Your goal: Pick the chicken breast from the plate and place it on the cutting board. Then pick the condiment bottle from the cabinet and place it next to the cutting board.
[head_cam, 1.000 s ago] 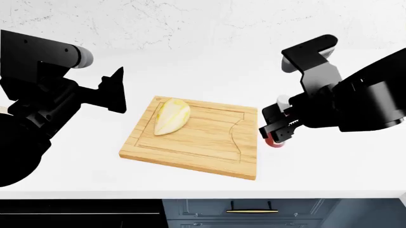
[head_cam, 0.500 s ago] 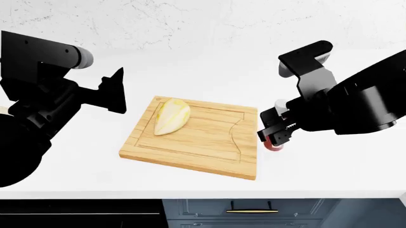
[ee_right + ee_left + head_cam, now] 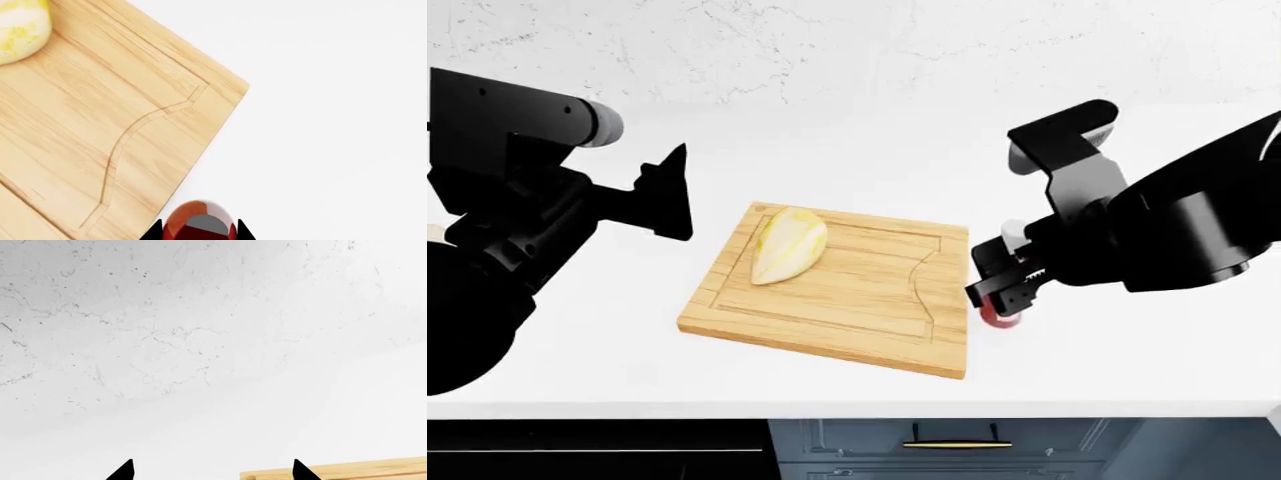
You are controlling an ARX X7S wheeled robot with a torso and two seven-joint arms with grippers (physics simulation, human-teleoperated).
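The pale-yellow chicken breast [image 3: 785, 243] lies on the far left part of the wooden cutting board [image 3: 841, 300], and its end shows in the right wrist view as chicken breast [image 3: 20, 27] on the cutting board [image 3: 100, 125]. My right gripper [image 3: 1009, 285] is shut on the red condiment bottle [image 3: 1002, 316], just right of the board's right edge and low over the counter. Between its fingertips the condiment bottle [image 3: 198, 222] shows red. My left gripper [image 3: 671, 190] hovers open left of the board, holding nothing. The plate is out of view.
The white counter [image 3: 1121, 360] runs to a marble backsplash [image 3: 827, 50]. A dark cabinet drawer with a brass handle [image 3: 958, 442] sits below the front edge. The board's edge [image 3: 347, 471] shows in the left wrist view.
My right gripper has moved slightly left and down with the bottle, closer to the board's right edge and the counter. The left arm has not moved.
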